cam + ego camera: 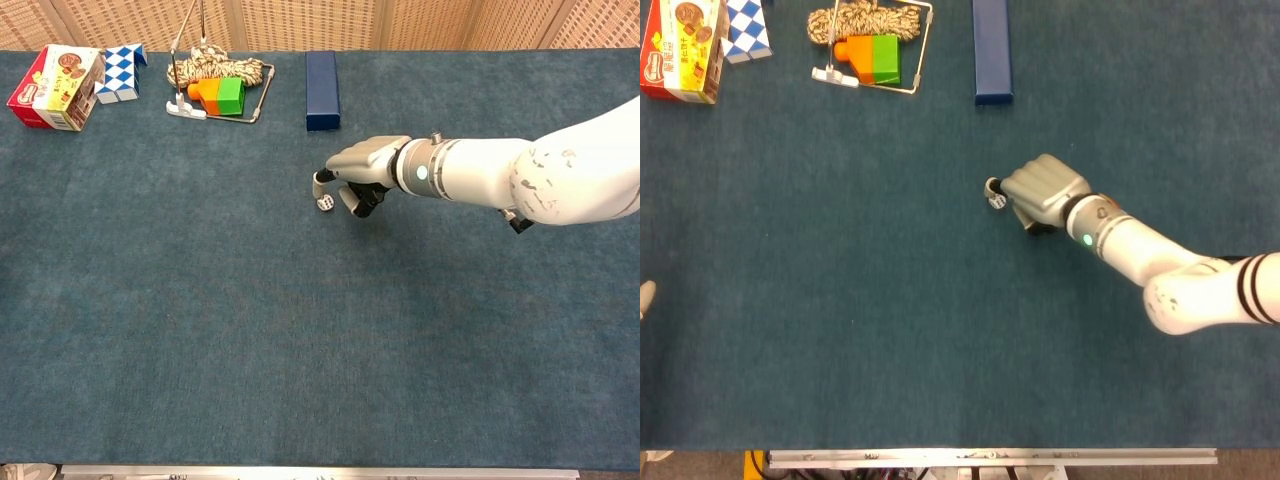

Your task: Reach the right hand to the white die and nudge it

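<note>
The white die (996, 201) (326, 203) lies on the blue-carpeted worktop (840, 320) (200, 330), a little past its middle and toward the far side. The right robot hand (1040, 188) (362, 165) sits just beside it, palm down with the fingers curled in and holding nothing. One extended fingertip (991, 186) (319, 180) reaches to the die's far side, touching it or very nearly so; the contact itself cannot be made out. The white forearm runs off to the right edge of both views.

Beyond the hand, a long dark blue box (991, 50) (321, 76) lies near the far edge. Left of it, a wire frame (902, 55) (240, 95) holds an orange and green block (872, 58) (220, 94) and a coil of rope (855, 20) (215, 68). In the far left corner stand a red snack box (680, 50) (55, 74) and a blue-and-white checkered item (745, 28) (120, 70). The left robot hand shows only as a pale sliver (647, 297) at the left edge of the head view, too little to tell how its fingers lie.
</note>
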